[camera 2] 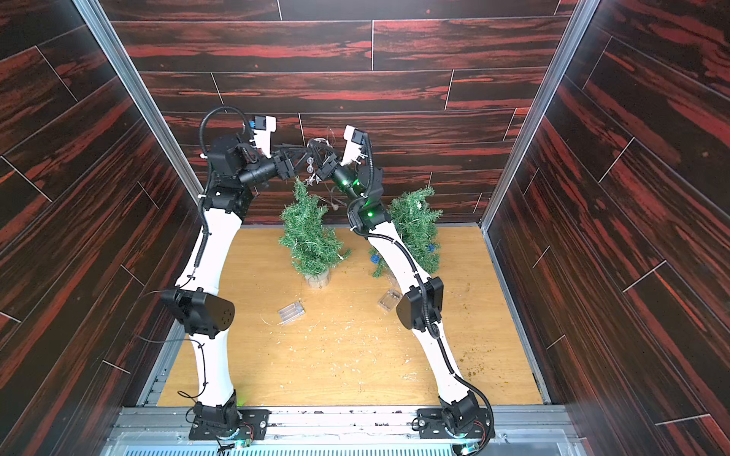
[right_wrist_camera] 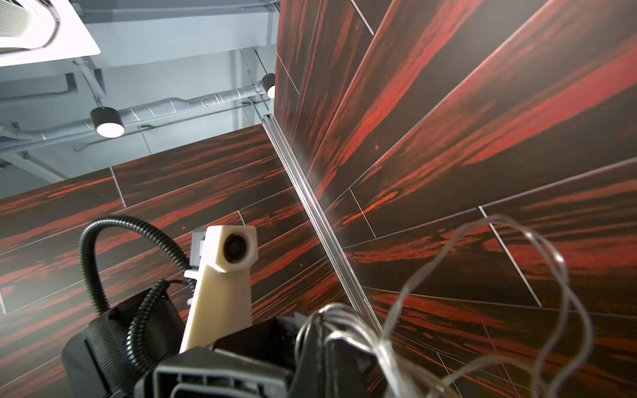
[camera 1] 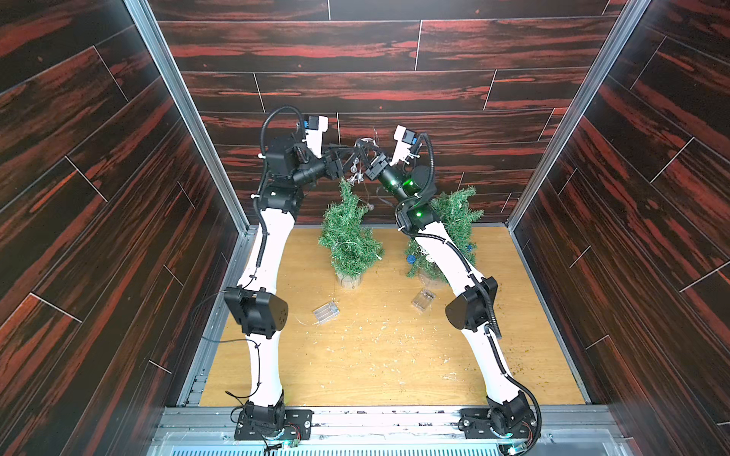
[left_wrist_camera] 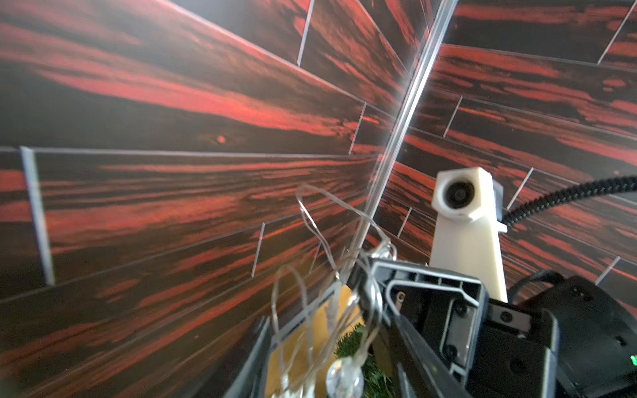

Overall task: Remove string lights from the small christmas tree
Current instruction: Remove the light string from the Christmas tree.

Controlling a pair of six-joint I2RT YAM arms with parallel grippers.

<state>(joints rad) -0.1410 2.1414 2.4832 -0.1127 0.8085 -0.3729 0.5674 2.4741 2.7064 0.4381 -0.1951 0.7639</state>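
The string lights (camera 1: pixel 354 170), a thin pale wire with silvery stars and balls, hang from my raised right gripper above the left small christmas tree (camera 1: pixel 349 233), trailing onto its tip; they also show in a top view (camera 2: pixel 311 173). My right gripper (camera 1: pixel 366 149) (right_wrist_camera: pixel 325 341) is shut on a bundle of wire loops (right_wrist_camera: pixel 348 324). My left gripper (camera 1: pixel 343 154) (left_wrist_camera: pixel 332 372) faces it with jaws apart. Wire loops and a clear ball (left_wrist_camera: pixel 344 380) dangle between its fingers (left_wrist_camera: pixel 255 358), which do not pinch them. One clear battery box (camera 1: pixel 326 312) lies on the wooden floor.
A second tree (camera 1: pixel 454 221) with blue balls (camera 1: pixel 411 259) stands behind my right arm, and another clear battery box (camera 1: pixel 423 300) lies in front of it. Dark red-streaked walls (camera 1: pixel 355 91) close in three sides. Needles and debris litter the floor (camera 1: pixel 375 347).
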